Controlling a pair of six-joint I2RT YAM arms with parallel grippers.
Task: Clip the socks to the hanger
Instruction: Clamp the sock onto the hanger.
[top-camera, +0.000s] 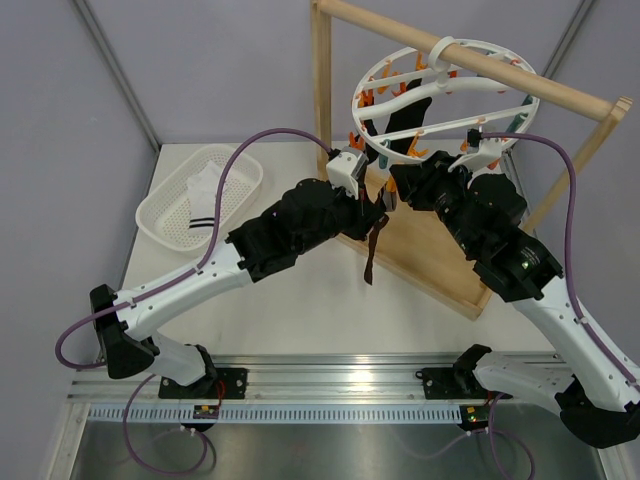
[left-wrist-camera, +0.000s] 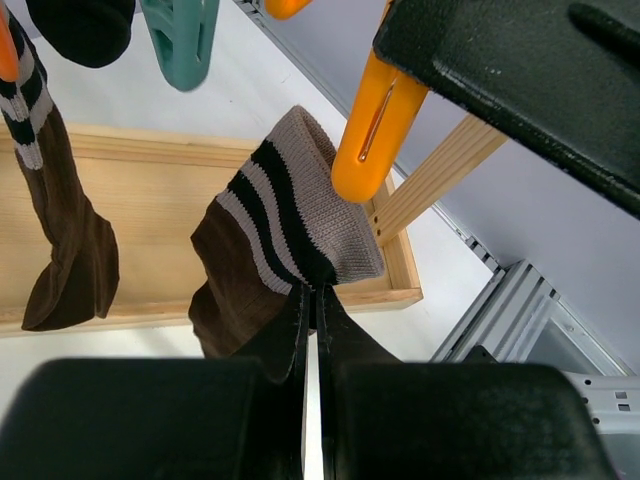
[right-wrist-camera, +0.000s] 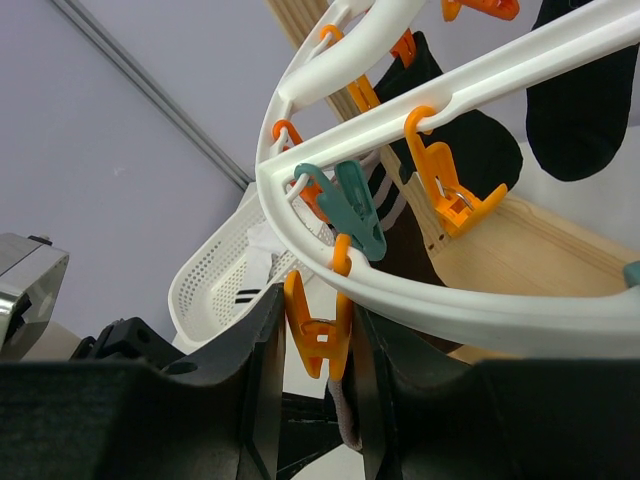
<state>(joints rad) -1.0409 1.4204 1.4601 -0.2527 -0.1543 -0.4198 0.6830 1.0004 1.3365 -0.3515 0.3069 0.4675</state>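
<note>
The left hand is clamped shut on a brown sock with a striped grey cuff, held up under the hanger. The right hand grips an orange clip on the hanger's outer ring, one finger on each side of it. The two hands sit close together beneath the near edge of the ring, with little room between them.

From above, the sock's foot dangles free over the front edge of the wooden frame. The surface is open in front of it. A basket well to the left holds a white sock with black stripes.

Only the left wrist view shows the cuff's top edge right at the tip of the clip; whether they touch I cannot tell. It also shows a second brown sock hanging to the left.

Only the right wrist view shows the fingers on the clip, a teal clip just above, and a black sock hanging behind the ring.
</note>
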